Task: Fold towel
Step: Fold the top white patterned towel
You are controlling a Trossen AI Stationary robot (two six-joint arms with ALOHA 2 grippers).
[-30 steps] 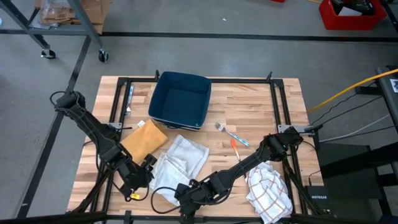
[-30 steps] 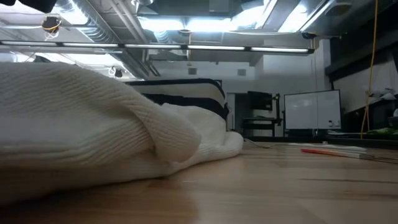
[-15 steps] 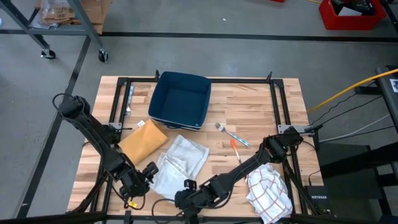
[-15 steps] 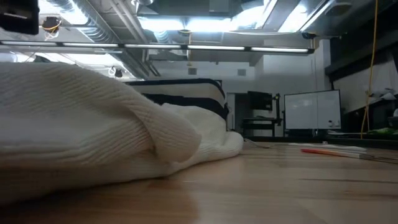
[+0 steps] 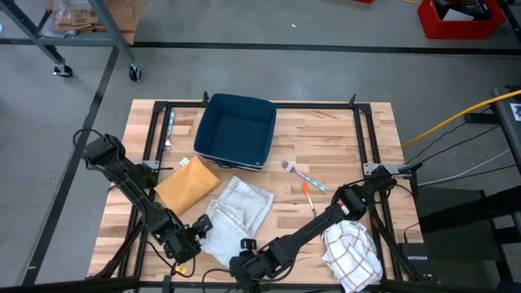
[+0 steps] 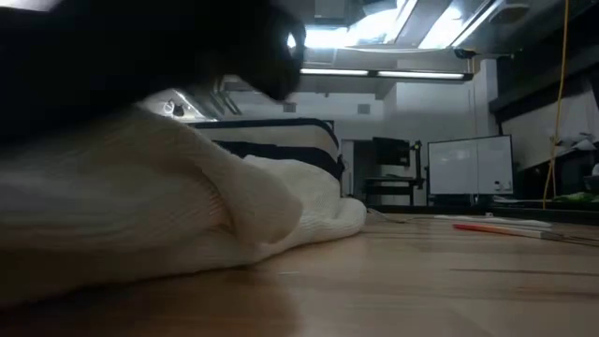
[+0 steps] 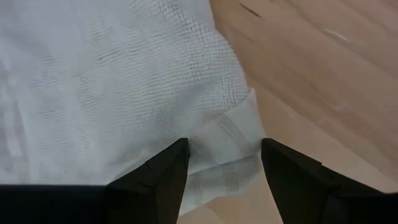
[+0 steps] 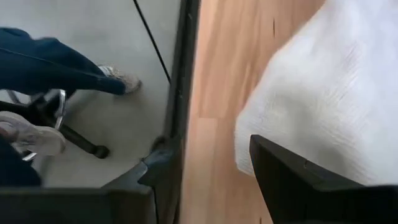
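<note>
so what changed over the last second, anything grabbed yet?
Nothing grabbed. The left gripper lowered to the white towel's near-left corner, jaws open around the hem. The right gripper also lowered at the near edge, jaws open at the towel's near-right corner. Towel, tan cloth, blue bin and checked cloth stayed put.
</note>
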